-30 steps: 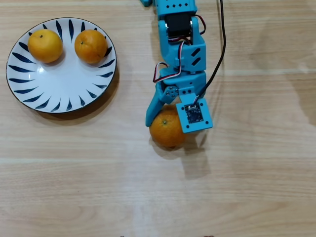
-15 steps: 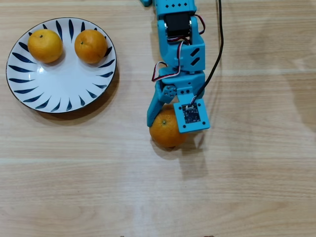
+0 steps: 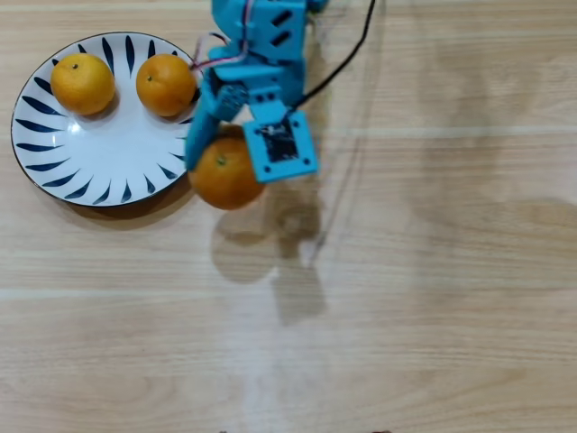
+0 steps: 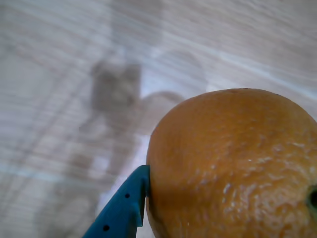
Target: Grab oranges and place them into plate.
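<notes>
The white plate (image 3: 108, 162) with dark blue strokes lies at the upper left of the overhead view. Two small oranges sit in it, one at its left (image 3: 82, 83) and one at its upper right (image 3: 166, 85). My blue gripper (image 3: 225, 158) is shut on the larger orange (image 3: 224, 176) and holds it above the table, right beside the plate's right rim. Its shadow falls on the wood below. In the wrist view the larger orange (image 4: 233, 163) fills the lower right, with a blue fingertip (image 4: 124, 208) pressed against its left side.
The light wooden table (image 3: 433, 298) spreads to the right and below. A black cable (image 3: 347, 63) runs from the arm toward the top edge.
</notes>
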